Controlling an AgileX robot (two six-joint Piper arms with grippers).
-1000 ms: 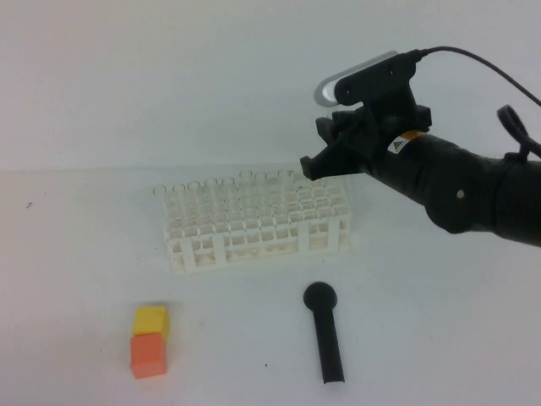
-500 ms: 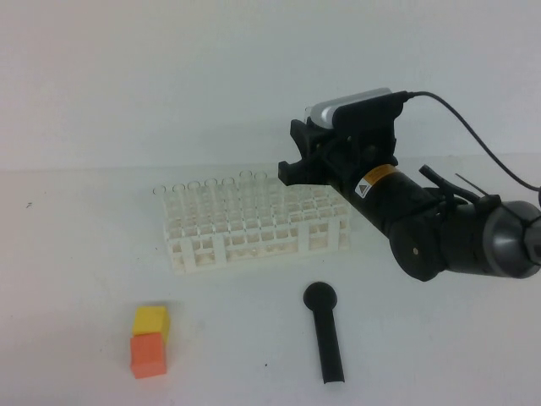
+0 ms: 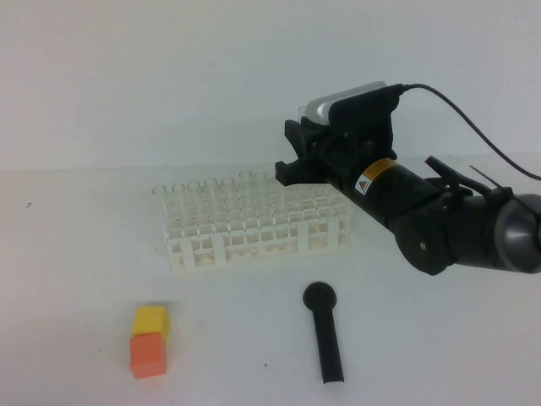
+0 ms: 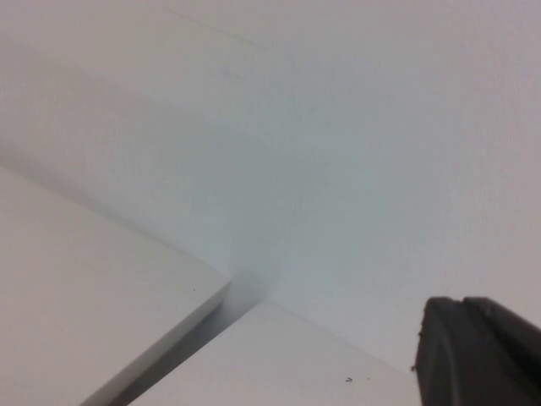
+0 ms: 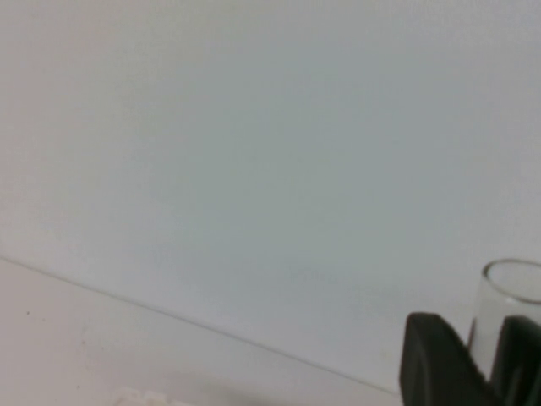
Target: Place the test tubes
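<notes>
Over the right end of the rack [image 3: 254,228] I have the right gripper [image 3: 289,167], fingers pinching a test tube [image 5: 511,292] ready for a free hole; left gripper [image 4: 478,355] parked outside the high view

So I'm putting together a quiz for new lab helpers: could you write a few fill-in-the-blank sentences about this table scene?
The right hand, raised over the right part of the white rack, grips a glass ____.
Just behind the orange block sits a block coloured ____.
The scoop lying in front of the rack is coloured ____.
The left hand shows only in the left ____ view.
Missing: tube, yellow, black, wrist.
</notes>
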